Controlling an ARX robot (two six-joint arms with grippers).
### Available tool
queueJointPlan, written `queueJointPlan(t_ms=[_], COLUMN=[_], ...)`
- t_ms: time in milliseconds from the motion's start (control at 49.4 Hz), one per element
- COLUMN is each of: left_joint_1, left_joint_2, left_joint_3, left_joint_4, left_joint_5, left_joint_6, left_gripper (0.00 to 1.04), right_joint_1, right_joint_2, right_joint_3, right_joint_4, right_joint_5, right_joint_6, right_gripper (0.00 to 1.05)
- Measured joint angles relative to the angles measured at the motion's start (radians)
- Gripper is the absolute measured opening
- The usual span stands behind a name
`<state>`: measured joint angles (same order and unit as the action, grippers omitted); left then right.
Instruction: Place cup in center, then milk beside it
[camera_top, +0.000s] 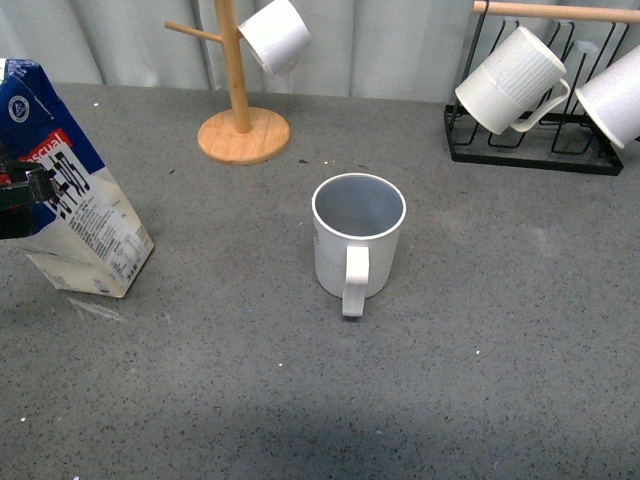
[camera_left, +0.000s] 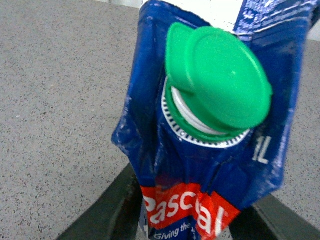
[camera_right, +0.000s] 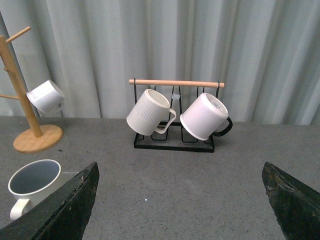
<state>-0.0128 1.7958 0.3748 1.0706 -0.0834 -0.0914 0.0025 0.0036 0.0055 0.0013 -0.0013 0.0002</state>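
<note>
The cup (camera_top: 358, 235), a smooth white mug with a grey-blue inside, stands upright in the middle of the grey table, its handle toward me. It also shows in the right wrist view (camera_right: 31, 186). The milk (camera_top: 85, 215), a blue and cream carton, is tilted at the far left, well apart from the cup. My left gripper (camera_top: 22, 195) is shut on its upper part. The left wrist view shows the green cap (camera_left: 217, 82), the red "Pascual" label and the left gripper (camera_left: 190, 220) around the milk (camera_left: 150, 125). My right gripper (camera_right: 180, 205) is open and empty over bare table.
A wooden mug tree (camera_top: 240, 120) with a small smooth white cup (camera_top: 275, 35) stands at the back left. A black wire rack (camera_top: 530, 145) at the back right holds a ribbed mug (camera_top: 510, 80) and another white mug (camera_top: 615, 95). A grey curtain closes the back.
</note>
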Motion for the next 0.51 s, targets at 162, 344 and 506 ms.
queueJointPlan(t_ms=[162, 344, 506], left_joint_1=[-0.024, -0.113, -0.208], left_joint_2=[-0.032, -0.081, -0.079], left_joint_3=[0.0, 0.0, 0.009], left_joint_4=[-0.007, -0.019, -0.026], left_joint_5=[-0.02, -0.073, -0.118], left_joint_6=[-0.014, -0.042, -0.064], left_gripper=[0.22, 0.04, 0.04], right_joint_1=[0.0, 0.0, 0.0], right_joint_2=[0.0, 0.0, 0.0], right_joint_3=[0.0, 0.0, 0.0], right_joint_4=[0.0, 0.0, 0.0], right_joint_5=[0.0, 0.0, 0.0], right_joint_6=[0.0, 0.0, 0.0], right_gripper=[0.95, 0.95, 0.95])
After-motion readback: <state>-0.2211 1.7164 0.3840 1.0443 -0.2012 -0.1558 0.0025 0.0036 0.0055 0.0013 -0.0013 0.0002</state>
